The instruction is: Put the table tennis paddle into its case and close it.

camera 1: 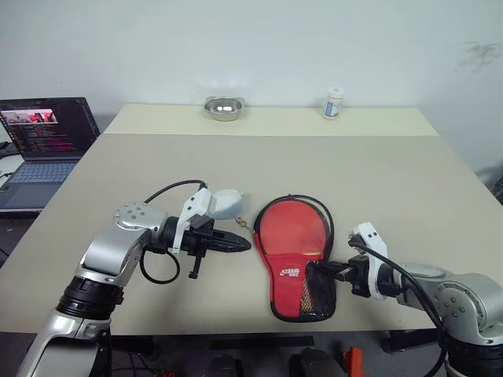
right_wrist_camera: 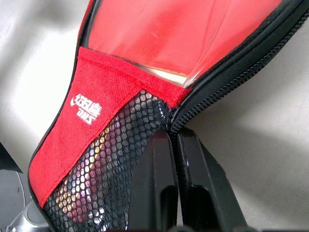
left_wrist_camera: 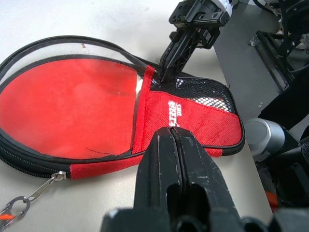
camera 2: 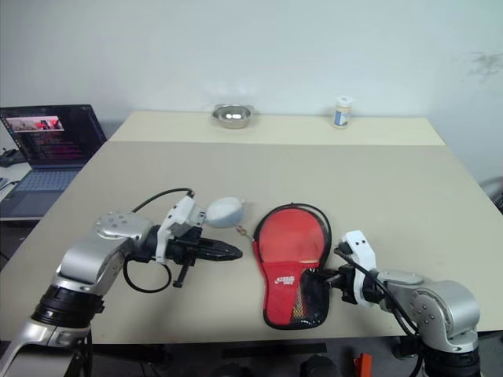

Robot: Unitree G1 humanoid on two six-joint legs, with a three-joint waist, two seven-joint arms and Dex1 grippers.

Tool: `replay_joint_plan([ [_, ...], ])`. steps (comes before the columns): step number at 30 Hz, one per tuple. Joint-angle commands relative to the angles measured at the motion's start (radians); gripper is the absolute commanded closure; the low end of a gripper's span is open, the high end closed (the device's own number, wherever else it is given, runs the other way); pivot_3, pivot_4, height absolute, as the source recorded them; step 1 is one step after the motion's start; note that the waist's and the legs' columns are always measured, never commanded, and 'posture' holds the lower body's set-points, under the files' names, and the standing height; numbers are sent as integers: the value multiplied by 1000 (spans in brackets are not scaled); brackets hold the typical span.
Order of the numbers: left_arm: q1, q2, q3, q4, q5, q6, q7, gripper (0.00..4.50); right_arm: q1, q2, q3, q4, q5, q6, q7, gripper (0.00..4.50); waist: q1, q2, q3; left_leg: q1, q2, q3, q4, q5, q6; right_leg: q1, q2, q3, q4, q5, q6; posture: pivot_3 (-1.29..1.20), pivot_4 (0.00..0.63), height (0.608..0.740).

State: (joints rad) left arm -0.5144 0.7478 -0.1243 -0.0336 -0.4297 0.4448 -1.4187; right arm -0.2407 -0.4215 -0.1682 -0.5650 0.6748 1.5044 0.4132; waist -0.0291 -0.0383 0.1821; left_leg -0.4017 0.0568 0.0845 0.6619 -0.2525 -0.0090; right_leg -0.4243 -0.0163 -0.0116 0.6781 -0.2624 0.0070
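The case (camera 1: 295,259) lies near the desk's (camera 1: 393,181) near edge, paddle apparently inside. Right fingers (camera 1: 324,269) pinch shut on its zip edge; left fingers (camera 1: 236,243) are shut and empty beside it. With nothing pinning it, the case may drag instead of zipping

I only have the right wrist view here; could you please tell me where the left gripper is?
Observer: The left gripper is shut and hovers off the case, on its left side.
Operator: Thank you. Is the case closed around its round end?
Observer: No, the zip gapes there, its two edges apart.
Operator: Is anything else nearby?
Observer: A metal bowl and a small bottle stand at the table's far edge.
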Motion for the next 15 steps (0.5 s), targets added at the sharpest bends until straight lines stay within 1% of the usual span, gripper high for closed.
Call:
replay_joint_plan([
  [1,-1,-1,3,-16,-2,-18,1,4500,1,-28,-17,-21,22,5,13,4488,0,0,0,0,0,0,0,0,0,0,0,0,0,0,0,0,150,740],
  [11,-6,-8,-4,-10,-1,-24,2,4500,9,-37,-27,-28,37,17,5,4488,0,0,0,0,0,0,0,0,0,0,0,0,0,0,0,0,150,740],
  [13,-7,-9,-4,-9,-1,-26,3,4500,8,-41,-37,-31,39,20,6,4039,0,0,0,0,0,0,0,0,0,0,0,0,0,0,0,0,150,740],
  [14,-7,-11,-5,-9,-1,-27,5,4500,8,-47,-43,-35,41,21,8,3885,0,0,0,0,0,0,0,0,0,0,0,0,0,0,0,0,150,740],
  [15,-7,-12,-6,-9,-1,-27,7,4500,9,-56,-47,-41,43,19,13,3566,0,0,0,0,0,0,0,0,0,0,0,0,0,0,0,0,150,740],
])
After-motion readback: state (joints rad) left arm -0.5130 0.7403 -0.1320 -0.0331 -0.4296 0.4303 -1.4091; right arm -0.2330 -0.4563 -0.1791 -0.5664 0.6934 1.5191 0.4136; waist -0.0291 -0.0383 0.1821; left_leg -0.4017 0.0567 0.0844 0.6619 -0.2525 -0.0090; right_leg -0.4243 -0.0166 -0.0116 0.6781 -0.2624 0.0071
